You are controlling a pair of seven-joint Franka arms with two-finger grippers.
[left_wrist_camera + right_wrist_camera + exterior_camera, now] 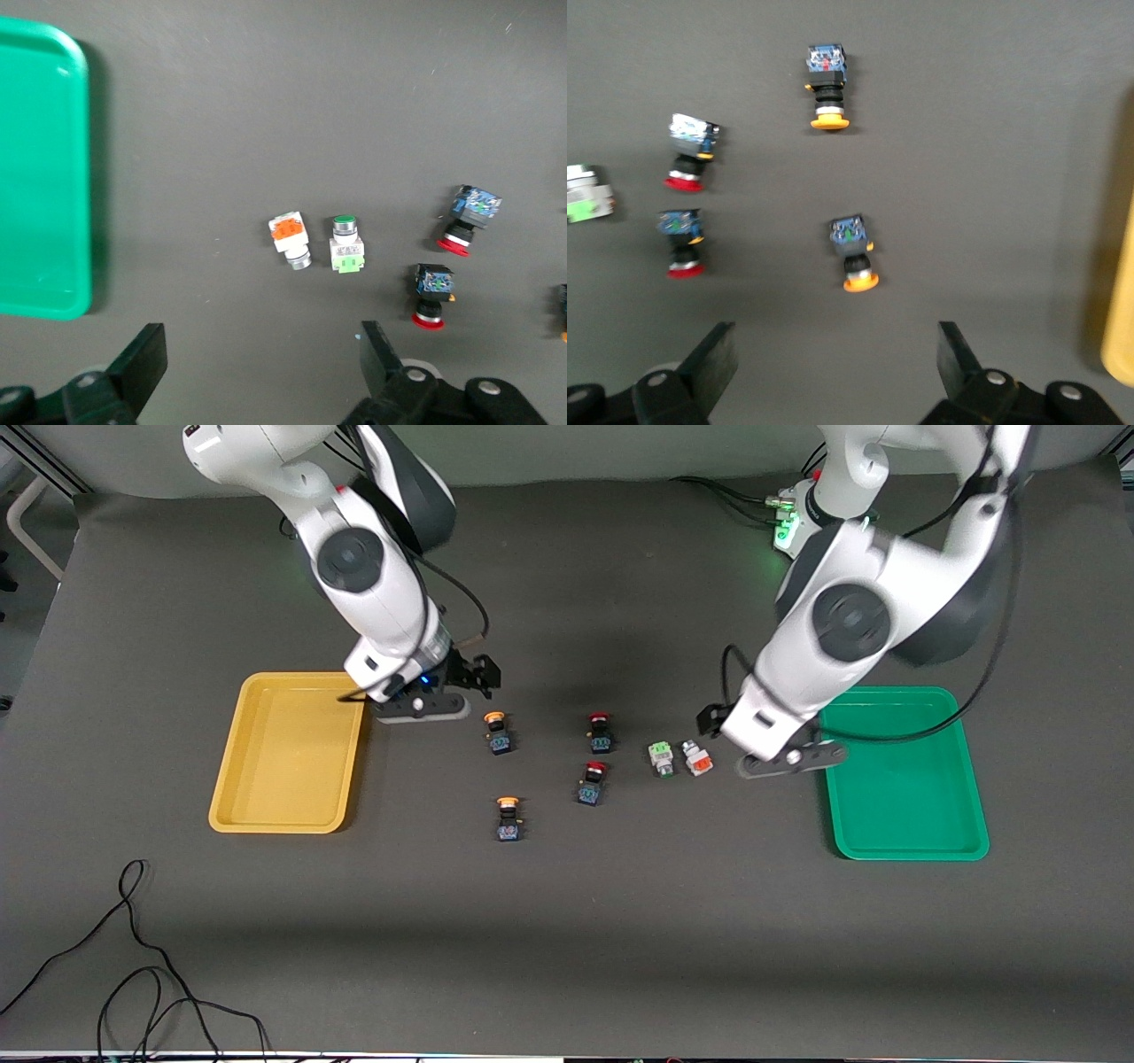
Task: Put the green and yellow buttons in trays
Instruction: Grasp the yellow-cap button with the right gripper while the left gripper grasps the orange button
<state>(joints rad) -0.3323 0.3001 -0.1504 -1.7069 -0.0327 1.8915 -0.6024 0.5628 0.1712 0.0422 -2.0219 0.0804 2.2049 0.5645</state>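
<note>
Two yellow-capped buttons lie mid-table, one [496, 731] [852, 252] farther from the front camera than the other [508, 817] [827, 84]. A green-faced white button [660, 758] [345, 243] and an orange-red-faced white one [697, 757] [290, 239] lie side by side toward the green tray [904, 775] [40, 177]. The yellow tray [288, 753] [1121, 292] is empty, and so is the green one. My right gripper [423, 707] [833, 359] is open and empty over the mat between the yellow tray and the farther yellow-capped button. My left gripper [791, 759] [261, 363] is open and empty between the orange-red button and the green tray.
Two red-capped dark buttons [601, 732] [592, 782] lie between the yellow-capped and the white buttons. A loose black cable [133, 957] lies on the mat near the front edge at the right arm's end.
</note>
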